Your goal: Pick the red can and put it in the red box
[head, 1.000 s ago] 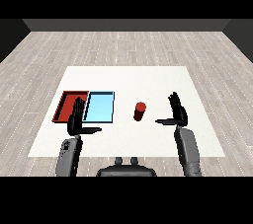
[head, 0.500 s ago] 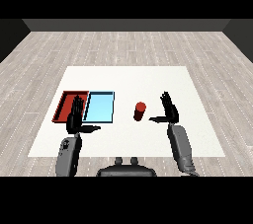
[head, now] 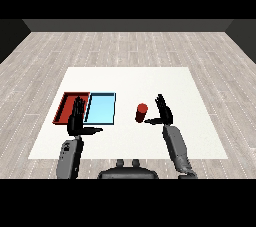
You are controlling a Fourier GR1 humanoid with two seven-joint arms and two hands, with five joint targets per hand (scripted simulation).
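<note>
Open black right hand (head: 164, 113), fingers straight and thumb spread toward the small upright red cylindrical can (head: 141, 112) just beside it on the white bench (head: 200, 96), seemingly poised to grasp.

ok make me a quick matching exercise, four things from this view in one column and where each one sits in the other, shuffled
Things:
1. red can
2. red tray
3. light blue tray
4. left robot hand

Places:
A. between the red tray and the can
B. over the near edge where the two trays meet
C. farthest left on the table
D. upright, just left of the open right robot hand

Pairs: 1-D, 2-C, 3-A, 4-B
</note>
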